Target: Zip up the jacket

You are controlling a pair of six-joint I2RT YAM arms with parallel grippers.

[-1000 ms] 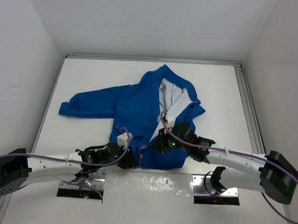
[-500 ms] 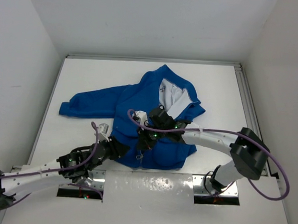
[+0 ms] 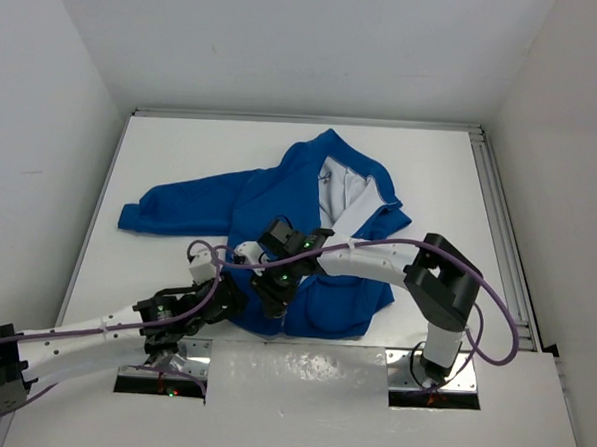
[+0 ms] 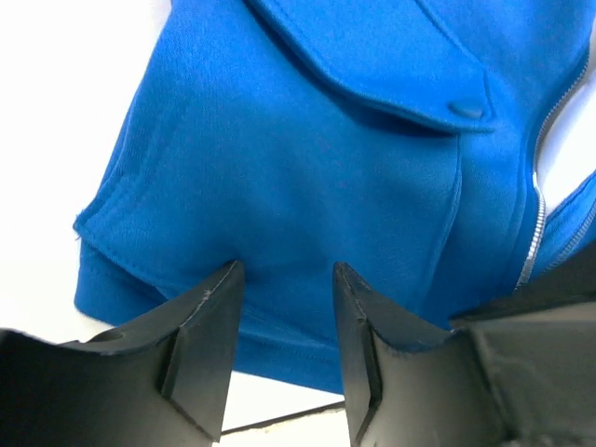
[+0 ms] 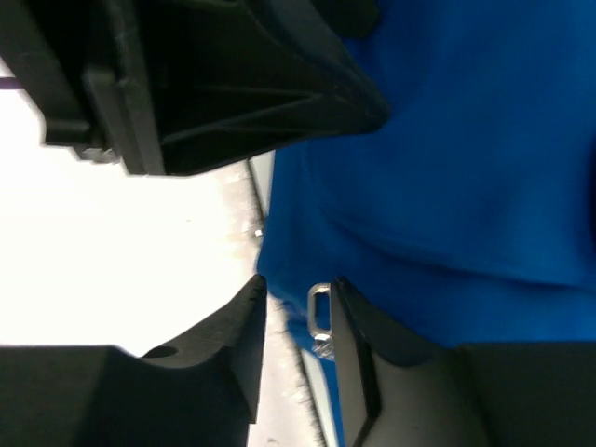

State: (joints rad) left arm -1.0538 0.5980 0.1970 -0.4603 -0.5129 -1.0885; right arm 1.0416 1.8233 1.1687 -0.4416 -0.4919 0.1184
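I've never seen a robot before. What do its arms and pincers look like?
Both the left arm and right arm are slim white tubes joined by chunky black joint housings. A purple cable loops loosely along each. Small green lights glow near the wrists. The left gripper ends in two flat, black, wedge-shaped fingers.

A white tabletop (image 3: pixel 182 147) fills the middle of the top view. A left wall (image 3: pixel 44 120), back wall (image 3: pixel 308 44) and right wall (image 3: pixel 573 148), all plain white, close it in. A pale metal rail (image 3: pixel 500 234) lines its right edge, and a shiny metal plate (image 3: pixel 301 369) sits at lower centre. The light is soft and even.
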